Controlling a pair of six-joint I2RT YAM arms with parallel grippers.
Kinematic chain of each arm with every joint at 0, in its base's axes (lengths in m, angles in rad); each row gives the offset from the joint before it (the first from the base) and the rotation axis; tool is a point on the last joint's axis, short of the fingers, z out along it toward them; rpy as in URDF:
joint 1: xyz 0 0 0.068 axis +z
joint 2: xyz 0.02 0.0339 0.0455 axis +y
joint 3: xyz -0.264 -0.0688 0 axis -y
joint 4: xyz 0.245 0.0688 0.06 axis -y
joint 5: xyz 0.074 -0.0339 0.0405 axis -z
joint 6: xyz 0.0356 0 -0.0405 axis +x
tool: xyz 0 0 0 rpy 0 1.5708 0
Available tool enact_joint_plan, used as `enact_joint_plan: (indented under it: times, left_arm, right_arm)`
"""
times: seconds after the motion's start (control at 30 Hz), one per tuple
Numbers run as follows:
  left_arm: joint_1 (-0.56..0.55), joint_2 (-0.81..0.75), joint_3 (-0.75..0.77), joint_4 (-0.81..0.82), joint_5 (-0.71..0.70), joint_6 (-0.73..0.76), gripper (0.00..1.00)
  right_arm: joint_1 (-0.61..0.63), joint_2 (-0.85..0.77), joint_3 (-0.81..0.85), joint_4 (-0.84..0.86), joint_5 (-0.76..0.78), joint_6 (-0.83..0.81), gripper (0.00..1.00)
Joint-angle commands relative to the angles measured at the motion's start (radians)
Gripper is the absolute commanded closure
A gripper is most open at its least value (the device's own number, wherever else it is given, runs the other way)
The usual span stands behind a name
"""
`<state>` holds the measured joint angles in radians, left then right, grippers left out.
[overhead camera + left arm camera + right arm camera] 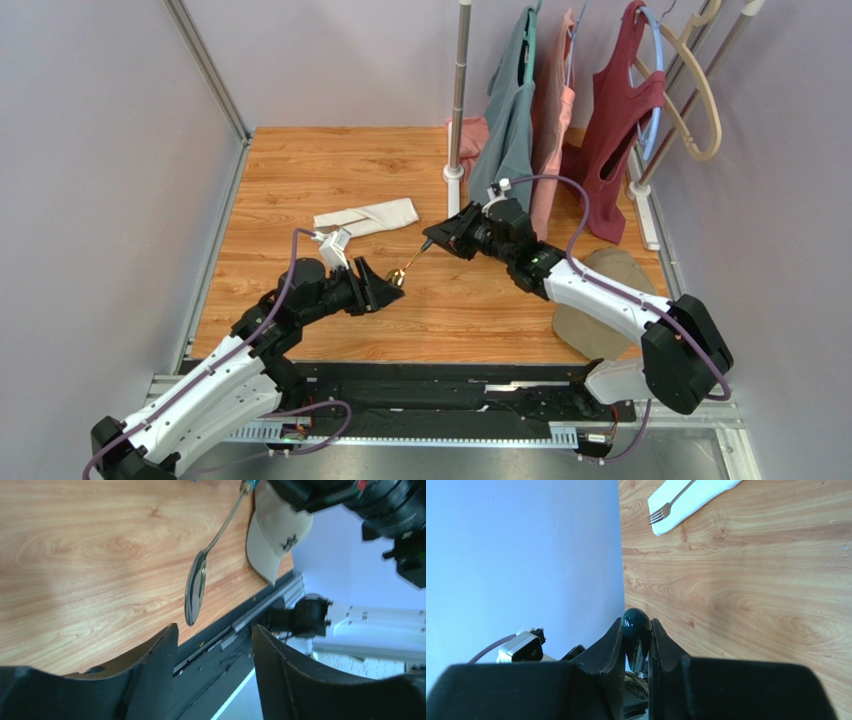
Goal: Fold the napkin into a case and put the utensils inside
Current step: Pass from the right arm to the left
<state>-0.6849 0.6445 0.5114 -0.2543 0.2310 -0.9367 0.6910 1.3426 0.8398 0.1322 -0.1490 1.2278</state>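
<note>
My right gripper [636,624] is shut on the dark green handle end of the spoon [635,635]. The spoon [408,265] hangs slanted above the table between the two arms, its gold bowl [196,587] pointing at my left gripper [214,630]. That gripper [385,283] stands open just short of the bowl, with nothing between its fingers. The white folded napkin [365,217] lies flat further back on the table. A fork [661,514] lies along the napkin [691,497], tines at its end.
A beige cap [600,300] lies at the table's right front edge, under my right arm. A clothes rack with hanging garments [540,110] and a pole [458,100] stands at the back right. Walls close in on both sides.
</note>
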Motion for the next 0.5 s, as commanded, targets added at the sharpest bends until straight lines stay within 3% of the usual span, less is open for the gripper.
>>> enact_joint_plan:
  times: [0.0, 0.03, 0.07, 0.1, 0.13, 0.17, 0.47]
  left_arm:
    - [0.004, -0.042, 0.073, -0.049, -0.139, 0.030, 0.57]
    - [0.007, -0.042, 0.085, -0.069, -0.162, 0.051, 0.65]
    - [0.011, -0.037, 0.107, -0.080, -0.170, 0.058, 0.64]
    - [0.025, -0.031, 0.116, -0.095, -0.174, 0.056, 0.62]
    - [0.036, -0.013, 0.122, -0.109, -0.162, 0.052, 0.51]
    - [0.047, -0.003, 0.130, -0.105, -0.144, 0.052, 0.48]
    - [0.081, 0.032, 0.148, -0.040, -0.131, 0.033, 0.56]
  right_arm:
    - [0.025, 0.007, 0.051, 0.095, 0.054, 0.107, 1.00]
    - [0.028, 0.004, 0.051, 0.093, 0.058, 0.108, 1.00]
    - [0.031, 0.001, 0.050, 0.092, 0.061, 0.113, 1.00]
    - [0.030, 0.000, 0.044, 0.093, 0.063, 0.125, 1.00]
    - [0.031, -0.005, 0.041, 0.104, 0.065, 0.133, 1.00]
    - [0.031, -0.008, 0.038, 0.110, 0.066, 0.139, 1.00]
    - [0.038, -0.014, 0.009, 0.135, 0.081, 0.237, 1.00]
